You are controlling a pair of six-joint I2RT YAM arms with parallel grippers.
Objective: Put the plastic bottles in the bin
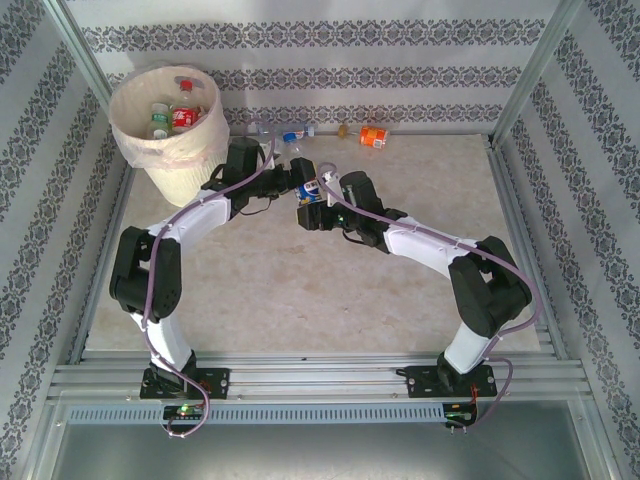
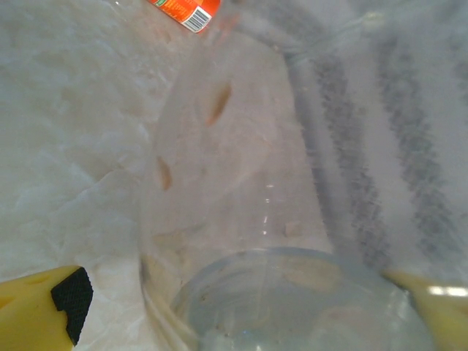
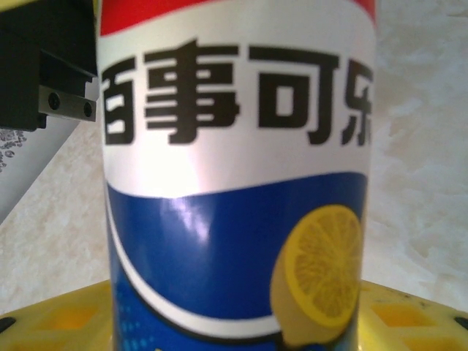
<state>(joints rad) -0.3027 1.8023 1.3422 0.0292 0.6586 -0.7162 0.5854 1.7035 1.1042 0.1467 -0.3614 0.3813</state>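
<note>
Right gripper (image 1: 311,200), frame centre, pinches blue-label bottle (image 3: 234,146) upright, probably ready to carry to bin (image 1: 172,168) at upper left, which already holds several bottles. Left gripper (image 2: 248,303) is spread around clear part of the same bottle (image 2: 241,183), lined up for a grasp; contact unclear, blurred. Orange bottle (image 1: 372,137) waits by far wall.

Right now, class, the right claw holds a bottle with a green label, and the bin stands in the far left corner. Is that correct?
No. The bottle in the right claw is not green-labelled: the right wrist view shows its label blue, white and red, with a lemon on it. The bin does stand in the far left corner.
</note>
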